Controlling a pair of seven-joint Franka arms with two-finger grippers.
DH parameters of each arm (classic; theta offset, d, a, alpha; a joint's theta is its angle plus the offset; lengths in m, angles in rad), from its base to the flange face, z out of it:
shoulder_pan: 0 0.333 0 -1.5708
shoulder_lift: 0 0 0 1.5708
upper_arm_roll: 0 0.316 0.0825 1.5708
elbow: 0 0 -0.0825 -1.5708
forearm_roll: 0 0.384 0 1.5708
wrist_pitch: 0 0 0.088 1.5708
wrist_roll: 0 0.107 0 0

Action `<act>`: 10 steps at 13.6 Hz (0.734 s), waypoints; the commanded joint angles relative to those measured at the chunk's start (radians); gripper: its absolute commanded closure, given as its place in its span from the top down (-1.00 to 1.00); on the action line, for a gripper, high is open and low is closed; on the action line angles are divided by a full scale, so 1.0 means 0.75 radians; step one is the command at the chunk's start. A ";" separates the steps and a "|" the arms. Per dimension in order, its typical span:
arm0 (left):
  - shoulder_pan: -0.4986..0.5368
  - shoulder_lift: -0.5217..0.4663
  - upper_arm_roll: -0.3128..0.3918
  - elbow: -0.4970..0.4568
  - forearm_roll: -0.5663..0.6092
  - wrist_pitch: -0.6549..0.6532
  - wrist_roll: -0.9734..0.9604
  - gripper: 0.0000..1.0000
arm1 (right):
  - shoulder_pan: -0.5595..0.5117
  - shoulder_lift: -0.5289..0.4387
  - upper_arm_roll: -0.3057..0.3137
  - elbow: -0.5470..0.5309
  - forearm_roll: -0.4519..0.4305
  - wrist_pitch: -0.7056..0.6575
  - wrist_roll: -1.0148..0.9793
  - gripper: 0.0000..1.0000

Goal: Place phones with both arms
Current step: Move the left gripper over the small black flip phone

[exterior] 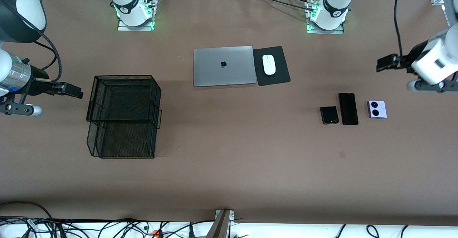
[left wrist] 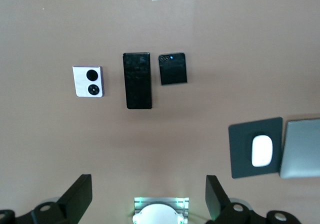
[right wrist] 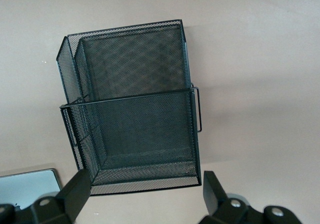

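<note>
Three phones lie in a row on the brown table toward the left arm's end: a black flip phone [exterior: 329, 115], a long black slab phone [exterior: 348, 108] and a lavender flip phone [exterior: 377, 109] with two round lenses. The left wrist view shows all three: lavender flip phone [left wrist: 89, 81], slab phone [left wrist: 137, 80], black flip phone [left wrist: 173, 69]. My left gripper [exterior: 386, 63] [left wrist: 148, 199] is open and empty, up in the air at the left arm's end, apart from the phones. My right gripper [exterior: 69, 89] [right wrist: 145, 196] is open and empty, in the air beside the basket.
A black wire-mesh basket [exterior: 123, 76] [right wrist: 132, 109] with two compartments stands toward the right arm's end. A shut silver laptop [exterior: 223, 66] [left wrist: 301, 146] and a white mouse [exterior: 269, 64] [left wrist: 262, 150] on a black pad [exterior: 281, 75] lie mid-table, farther from the front camera than the phones.
</note>
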 commanded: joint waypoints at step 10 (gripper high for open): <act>0.007 0.252 -0.009 -0.515 0.070 0.941 0.091 1.00 | 0.007 -0.004 0.003 0.015 -0.021 -0.017 0.018 1.00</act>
